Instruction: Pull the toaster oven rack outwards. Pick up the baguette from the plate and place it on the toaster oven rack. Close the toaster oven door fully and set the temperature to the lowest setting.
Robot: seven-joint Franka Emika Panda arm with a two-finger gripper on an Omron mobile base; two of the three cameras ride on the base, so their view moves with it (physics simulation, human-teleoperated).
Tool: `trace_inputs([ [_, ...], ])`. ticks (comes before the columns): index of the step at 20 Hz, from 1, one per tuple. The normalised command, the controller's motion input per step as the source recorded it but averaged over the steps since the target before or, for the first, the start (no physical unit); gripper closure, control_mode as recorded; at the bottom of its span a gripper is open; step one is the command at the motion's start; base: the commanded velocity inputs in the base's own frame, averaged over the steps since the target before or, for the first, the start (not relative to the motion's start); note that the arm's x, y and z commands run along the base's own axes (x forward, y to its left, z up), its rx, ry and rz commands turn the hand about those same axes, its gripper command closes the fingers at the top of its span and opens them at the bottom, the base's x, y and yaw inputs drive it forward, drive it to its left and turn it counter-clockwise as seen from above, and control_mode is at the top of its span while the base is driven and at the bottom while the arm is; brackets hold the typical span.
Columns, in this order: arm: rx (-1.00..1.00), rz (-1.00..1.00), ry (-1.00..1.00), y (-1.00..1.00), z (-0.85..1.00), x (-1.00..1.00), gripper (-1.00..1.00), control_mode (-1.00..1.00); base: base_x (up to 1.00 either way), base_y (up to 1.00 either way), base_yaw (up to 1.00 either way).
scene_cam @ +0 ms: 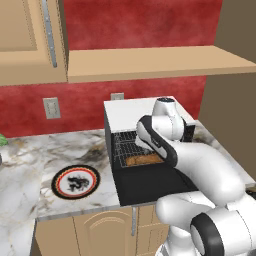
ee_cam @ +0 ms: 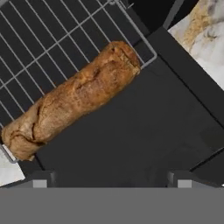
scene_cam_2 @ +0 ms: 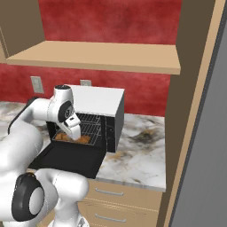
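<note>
One baguette along rack front edge.

No readable text — no labels, no numbers

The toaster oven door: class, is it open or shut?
Open: the toaster oven door lies flat, and the baguette shows on the rack.

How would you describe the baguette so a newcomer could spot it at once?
Find the black toaster oven with a white top on the marble counter, its door folded down. On the pulled-out wire rack lies the baguette, a tan-brown crusty loaf along the rack's front edge, the only food there.
</note>
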Motion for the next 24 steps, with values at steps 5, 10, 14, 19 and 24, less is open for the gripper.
trace_inputs([
  [5, -0.12, 0.22, 0.01, 0.00, -0.49, 0.03, -1.00, -1.00, 0.00, 0.00, 0.00],
  [10, -0.10, 0.15, -0.01, 0.00, -0.48, 0.02, -1.00, -1.00, 0.00, 0.00, 0.00],
  [14, -0.07, 0.13, 0.00, 0.00, -0.42, 0.06, -1.00, -1.00, 0.00, 0.00, 0.00],
  [19, -0.03, 0.11, 0.00, 0.00, -0.32, 0.18, -1.00, -1.00, 0.00, 0.00, 0.00],
  [24, -0.04, 0.10, -0.03, 0.00, -0.27, 0.23, -1.00, -1.00, 0.00, 0.00, 0.00],
])
